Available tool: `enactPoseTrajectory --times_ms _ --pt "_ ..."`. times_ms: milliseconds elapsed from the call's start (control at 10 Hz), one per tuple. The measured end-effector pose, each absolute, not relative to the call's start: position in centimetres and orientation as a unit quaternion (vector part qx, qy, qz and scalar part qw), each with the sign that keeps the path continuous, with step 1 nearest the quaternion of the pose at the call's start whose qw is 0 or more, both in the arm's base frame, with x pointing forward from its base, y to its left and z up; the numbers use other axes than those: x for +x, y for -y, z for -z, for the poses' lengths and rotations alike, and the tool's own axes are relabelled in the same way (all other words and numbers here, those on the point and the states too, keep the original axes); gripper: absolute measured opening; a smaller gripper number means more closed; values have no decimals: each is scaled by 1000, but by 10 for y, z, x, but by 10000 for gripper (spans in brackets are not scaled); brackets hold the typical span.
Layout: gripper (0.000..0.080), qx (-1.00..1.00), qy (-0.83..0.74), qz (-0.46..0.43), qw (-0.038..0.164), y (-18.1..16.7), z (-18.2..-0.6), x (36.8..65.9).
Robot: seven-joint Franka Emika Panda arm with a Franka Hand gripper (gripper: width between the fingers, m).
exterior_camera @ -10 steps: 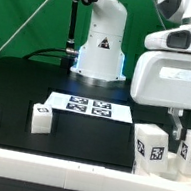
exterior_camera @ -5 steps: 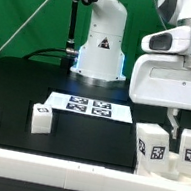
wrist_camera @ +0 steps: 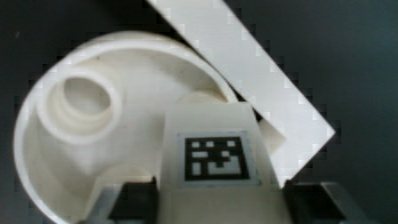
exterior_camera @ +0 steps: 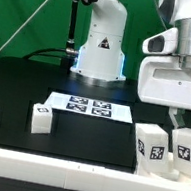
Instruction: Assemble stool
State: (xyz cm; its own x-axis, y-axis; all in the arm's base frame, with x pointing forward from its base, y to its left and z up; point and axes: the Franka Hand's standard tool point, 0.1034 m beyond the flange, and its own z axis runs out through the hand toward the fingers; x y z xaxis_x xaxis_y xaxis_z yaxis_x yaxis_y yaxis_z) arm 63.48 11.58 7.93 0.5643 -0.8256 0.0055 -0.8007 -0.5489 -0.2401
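The claw [wrist_camera: 217,203] is holding a leg [wrist_camera: 217,150] of the stool, with a finger [wrist_camera: 128,206] pressed on each side. The leg is a chunky white block. Its black-and-white tag faces the wrist camera. Right behind it lies the round white seat [wrist_camera: 80,105], which has a round hollow in it. A long white rail [wrist_camera: 240,65] runs past the seat's edge.

In the exterior view the claw hangs at the right edge of the frame. A second leg [exterior_camera: 153,146] stands just beside the held one. A third leg [exterior_camera: 40,119] stands well apart at the lower left. The marker board [exterior_camera: 86,107] lies in the middle on the black table [exterior_camera: 23,91].
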Motion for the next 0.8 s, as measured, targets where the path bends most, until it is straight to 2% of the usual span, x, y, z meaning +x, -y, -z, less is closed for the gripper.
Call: enactPoseTrajectory --times_ms 800 --pt "338 -699 -700 8 146 -120 -80 635"
